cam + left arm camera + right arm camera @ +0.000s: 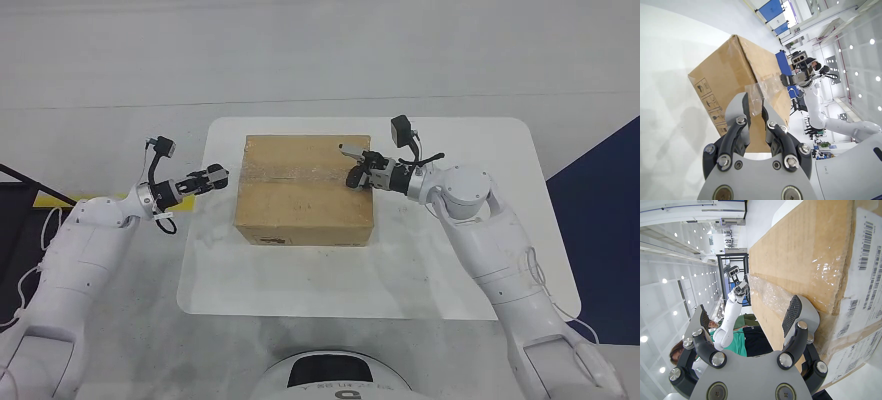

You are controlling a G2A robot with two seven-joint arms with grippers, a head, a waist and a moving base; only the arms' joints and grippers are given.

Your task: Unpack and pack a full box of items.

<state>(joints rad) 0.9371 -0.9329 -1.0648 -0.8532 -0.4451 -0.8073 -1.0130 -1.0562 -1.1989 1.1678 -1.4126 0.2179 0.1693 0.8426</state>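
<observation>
cardboard box (303,190) sits shut in the middle of the white table (450,270). both top flaps are down and meet along a seam that runs from one arm's side to the other. you are at the very start, as i judge it: nothing is unpacked, no contents are on view, and the flaps are not yet open.

the one step in hand is the seal. the clear tape (768,83) lies crinkled along that seam, and its end at the left edge of the box is lifted off the cardboard. your left gripper (754,103) sits just beside that edge, its fingers nearly closed with the loose tape end not yet pinched between them.

your right gripper (749,310) is at the opposite edge, spread wide and holding nothing. one finger pad (792,315) lies on or just over the box top beside the tape, and the other stands clear in the air. white labels (866,275) cover the box's side at that end.

what is left, then, is nearly everything: strip the tape along the whole seam, fold the flaps back, lift out the items, then put them back in and close up. whether the tape is loose farther along the seam you cannot tell from here.
</observation>
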